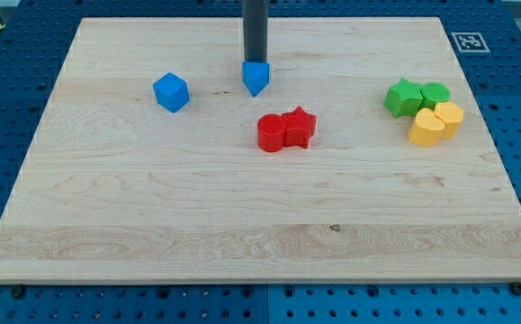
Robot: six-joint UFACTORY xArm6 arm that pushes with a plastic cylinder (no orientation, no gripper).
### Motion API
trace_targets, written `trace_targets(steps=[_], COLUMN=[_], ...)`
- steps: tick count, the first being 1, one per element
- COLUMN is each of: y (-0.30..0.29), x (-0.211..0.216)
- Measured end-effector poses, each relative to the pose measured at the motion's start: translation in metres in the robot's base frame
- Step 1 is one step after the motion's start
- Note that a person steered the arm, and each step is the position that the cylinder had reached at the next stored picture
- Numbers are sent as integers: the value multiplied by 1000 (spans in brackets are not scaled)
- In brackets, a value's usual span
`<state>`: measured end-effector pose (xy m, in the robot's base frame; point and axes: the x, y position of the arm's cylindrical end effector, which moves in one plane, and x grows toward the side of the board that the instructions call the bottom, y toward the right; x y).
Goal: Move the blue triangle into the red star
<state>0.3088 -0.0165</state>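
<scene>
Now, going from the view's left, the blue cube (171, 92) stands alone on the wooden board (242, 216), well apart from all other blocks. To its right is the blue triangle (256, 77), near the view's top. My tip (256, 62) is just behind this block, at its top edge, and seems to touch it. The rod has no fingers, so it holds nothing; it can only push.

Below the blue triangle and a little to the right, the red cylinder (271, 132) and the red star (299, 126) stand touching each other, with the star on the right. The blue triangle is near the 2 red blocks but not touching them.

At the view's right, 4 blocks sit close together: a green star-like block (404, 96), a green cylinder (435, 94), and 2 yellow blocks (436, 123) below them, whose shape I cannot tell exactly.
</scene>
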Motion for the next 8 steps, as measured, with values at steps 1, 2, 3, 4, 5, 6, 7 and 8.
trace_targets(steps=[1,2,3,4,5,6,7,8], y=[-5,-5,-5,-2,3,12,24,28], x=[2,8,8,16,25,31,39,39])
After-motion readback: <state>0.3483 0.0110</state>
